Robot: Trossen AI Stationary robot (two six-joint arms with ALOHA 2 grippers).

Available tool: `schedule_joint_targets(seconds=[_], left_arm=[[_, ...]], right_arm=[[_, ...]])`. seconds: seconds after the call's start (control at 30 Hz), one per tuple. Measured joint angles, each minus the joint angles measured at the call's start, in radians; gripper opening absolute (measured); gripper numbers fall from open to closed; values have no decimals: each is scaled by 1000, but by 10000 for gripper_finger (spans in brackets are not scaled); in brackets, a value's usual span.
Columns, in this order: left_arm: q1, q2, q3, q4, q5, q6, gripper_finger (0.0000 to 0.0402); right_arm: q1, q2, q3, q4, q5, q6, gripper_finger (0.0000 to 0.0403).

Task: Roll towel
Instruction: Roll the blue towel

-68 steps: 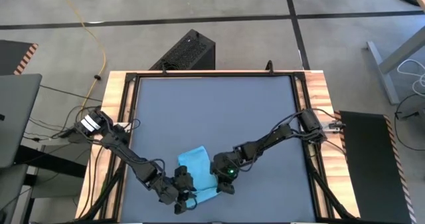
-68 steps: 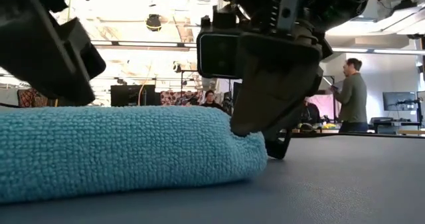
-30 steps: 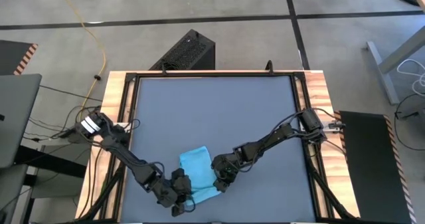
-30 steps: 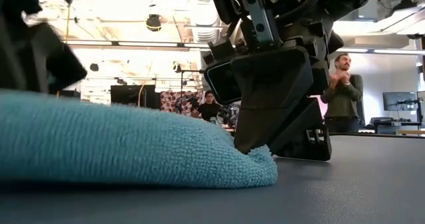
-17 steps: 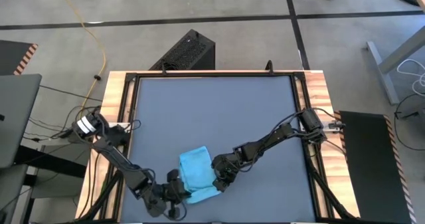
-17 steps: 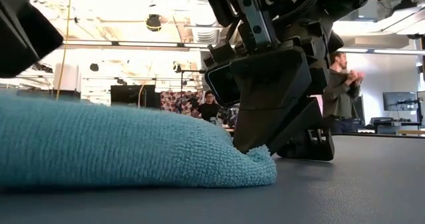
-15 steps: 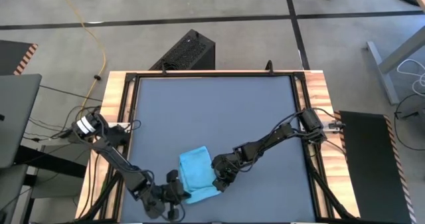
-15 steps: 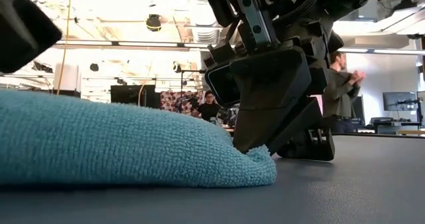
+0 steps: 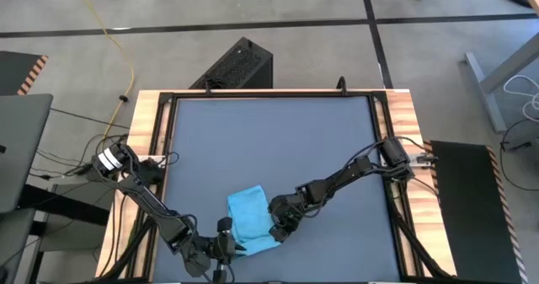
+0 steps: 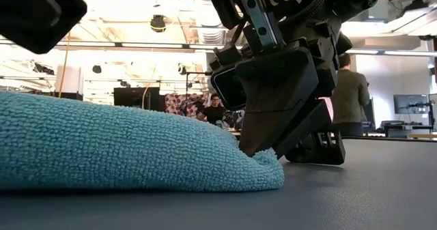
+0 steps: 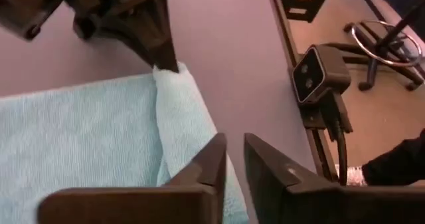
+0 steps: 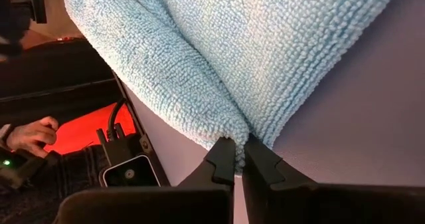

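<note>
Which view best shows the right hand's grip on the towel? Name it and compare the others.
Right wrist view: the right hand pinches the towel edge between nearly shut fingers. Low view shows that pinch from the side; high view only places the hand at the towel's right edge; left wrist view sees it from afar.

Dark grey tabletop [image 9: 269, 141]; black box [image 9: 234, 66] on floor; person [image 10: 349, 93] standing beyond table.
</note>
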Motion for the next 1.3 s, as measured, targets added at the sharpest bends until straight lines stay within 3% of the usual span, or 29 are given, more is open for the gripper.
schedule_joint_targets(seconds=[0.3,0.43,0.73,1.1,1.3], left_arm=[[7,87,0,117,91,30,176],[7,110,0,108,57,22,199],[7,129,0,91,37,12,189],[9,163,0,2,54,-134,168],[21,162,2,-84,84,-260,122]], right_arm=[[0,0,0,0,-2,-7,30],[0,0,0,1,-2,-8,31],[0,0,0,1,-4,-10,32],[-1,0,0,4,-6,-10,34],[-2,1,-1,17,-12,-18,39]])
